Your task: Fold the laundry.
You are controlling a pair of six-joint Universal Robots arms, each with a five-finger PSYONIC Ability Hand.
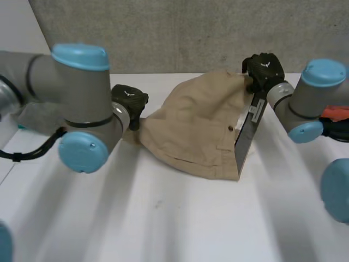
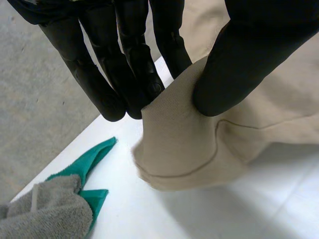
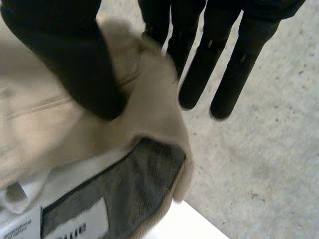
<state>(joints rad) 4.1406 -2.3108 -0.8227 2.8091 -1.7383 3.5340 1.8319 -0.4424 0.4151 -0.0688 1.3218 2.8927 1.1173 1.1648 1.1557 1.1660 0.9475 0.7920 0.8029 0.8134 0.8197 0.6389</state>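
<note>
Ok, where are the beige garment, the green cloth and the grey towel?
beige garment [image 1: 196, 131], head view, middle of its outer fabric.
green cloth [image 2: 92, 158], left wrist view, its pointed end beside the towel.
grey towel [image 2: 45, 213], left wrist view, its fuzzy upper surface.

The garment [image 1: 196, 131] is matt tan woven cloth with a dark mesh lining [image 3: 139, 184]; the towel [image 2: 45, 214] is rough grey terry; the surface [image 1: 163, 218] smooth white.
</note>
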